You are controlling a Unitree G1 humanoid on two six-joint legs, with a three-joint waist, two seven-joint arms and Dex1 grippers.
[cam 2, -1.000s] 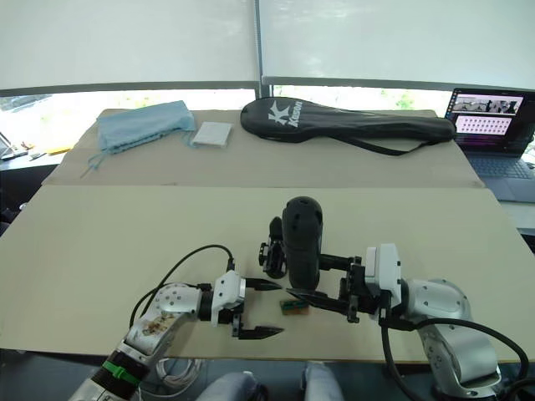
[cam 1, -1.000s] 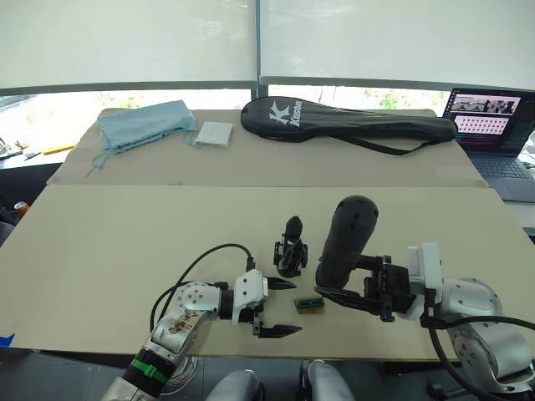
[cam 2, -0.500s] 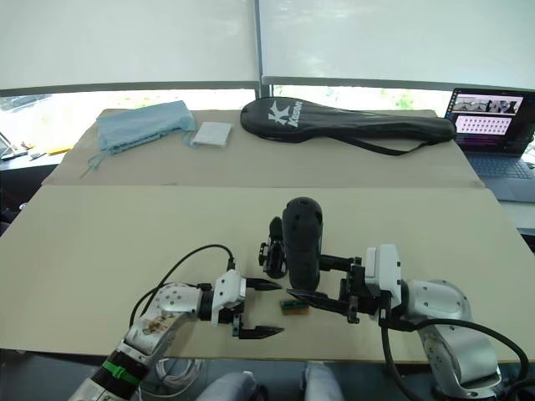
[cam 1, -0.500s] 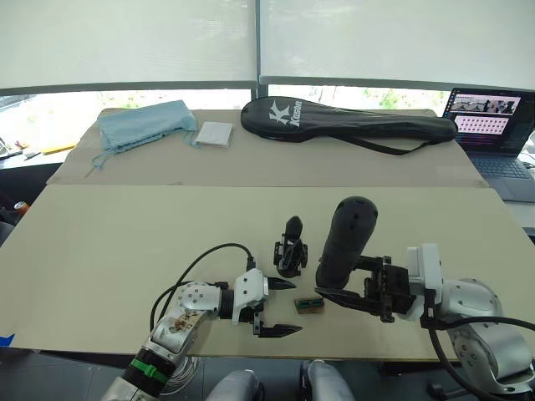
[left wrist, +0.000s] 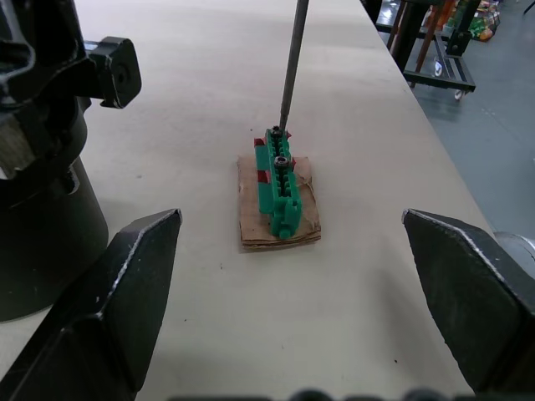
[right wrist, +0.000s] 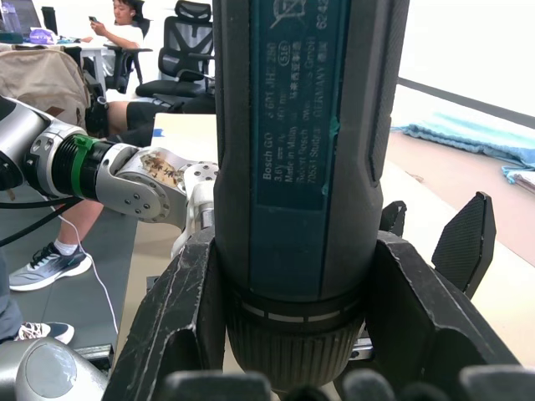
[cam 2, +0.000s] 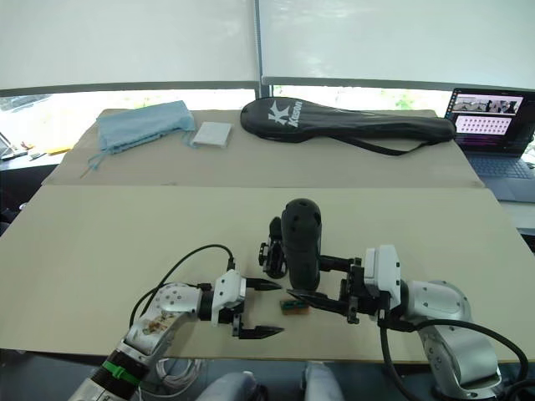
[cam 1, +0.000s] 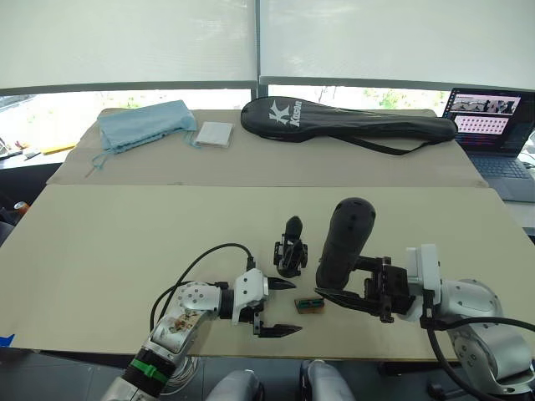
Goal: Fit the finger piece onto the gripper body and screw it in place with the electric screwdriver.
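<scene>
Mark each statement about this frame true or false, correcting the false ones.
1. The right gripper is shut on the electric screwdriver. True.
2. The left gripper holds the gripper body. False: it is open with nothing between its fingers; the gripper body stands on the table.
3. The screwdriver's bit touches the green screw holder. True.
4. The racket bag lies beside the left gripper. False: it lies at the table's far side.
</scene>
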